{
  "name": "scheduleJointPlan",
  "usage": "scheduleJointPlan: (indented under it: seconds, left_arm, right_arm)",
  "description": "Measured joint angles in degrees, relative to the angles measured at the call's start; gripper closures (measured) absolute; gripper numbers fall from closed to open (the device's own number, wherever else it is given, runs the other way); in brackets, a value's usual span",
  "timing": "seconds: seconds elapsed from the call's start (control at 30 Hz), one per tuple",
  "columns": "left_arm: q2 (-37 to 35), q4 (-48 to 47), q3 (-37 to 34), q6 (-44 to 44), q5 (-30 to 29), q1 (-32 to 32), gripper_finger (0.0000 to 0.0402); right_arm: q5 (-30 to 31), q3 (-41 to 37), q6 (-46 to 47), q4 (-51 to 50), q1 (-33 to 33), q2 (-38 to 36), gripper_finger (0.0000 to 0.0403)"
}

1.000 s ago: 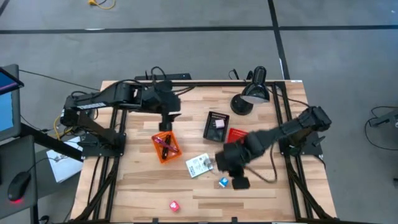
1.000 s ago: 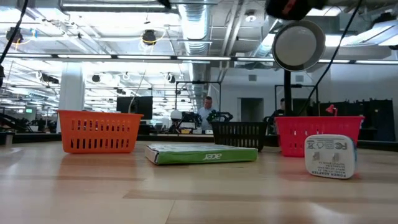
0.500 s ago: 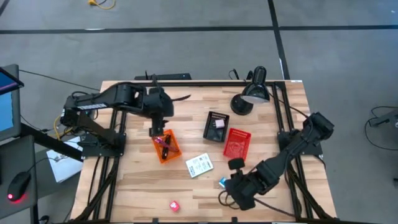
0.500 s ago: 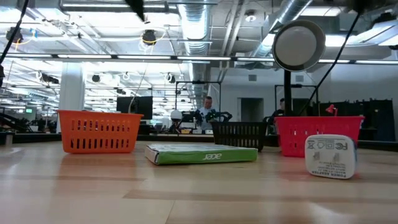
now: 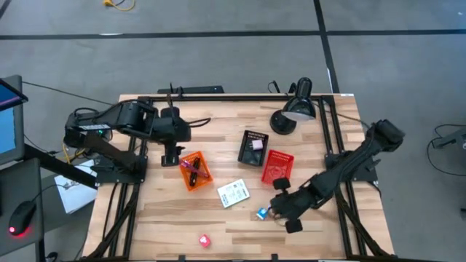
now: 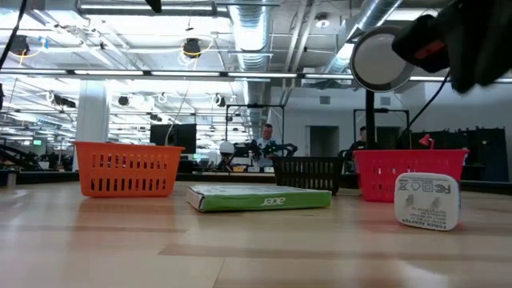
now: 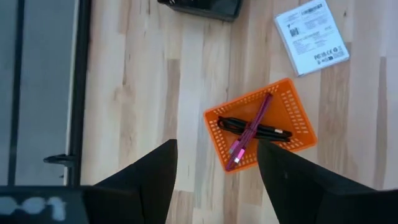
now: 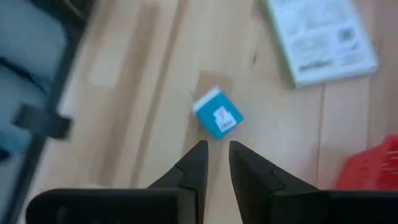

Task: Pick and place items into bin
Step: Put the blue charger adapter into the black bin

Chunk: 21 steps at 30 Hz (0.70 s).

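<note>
1. the right gripper (image 5: 275,212) is hovering just beside the blue cube (image 5: 261,214), fingers nearly closed and empty.
2. the left gripper (image 5: 170,155) is hanging half open beside the orange basket (image 5: 206,175), which is holding the marker (image 7: 261,130) and purple pen (image 7: 250,129).
3. the white packet (image 5: 233,193) is lying between them.

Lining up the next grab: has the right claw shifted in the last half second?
Yes. In the high view the right claw has moved down lower over the table and now sits beside the blue cube.
</note>
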Motion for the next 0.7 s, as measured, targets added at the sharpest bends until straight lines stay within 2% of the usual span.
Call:
scheduleJointPlan:
  seconds: [0.13,0.2,0.33,0.53,0.7]
  left_arm:
    - [-0.48,0.07,0.02,-0.03,-0.94,-0.61,0.0190]
    - [-0.55,0.06,0.02,0.47,-1.15,-0.61,0.0190]
    - [-0.51,0.16,0.02,0.90,-3.22,-0.59,0.0190]
    - [-0.51,0.46,0.02,1.28,-4.81,-0.59,0.0190]
    - [-0.49,0.75,0.02,1.26,-4.84,-0.59,0.0189]
  right_arm:
    - [0.85,-6.01,-0.61,13.14,-1.78,-4.96,0.0344]
    - [1.02,-6.73,-3.96,15.66,-2.26,-5.59,0.0344]
    - [0.58,-6.75,-6.26,18.26,-3.14,-4.41,0.0344]
    - [-4.04,-5.44,-3.43,18.44,-6.49,-0.40,0.0344]
    - [-9.19,-1.41,-5.71,17.31,-6.94,4.42,0.0344]
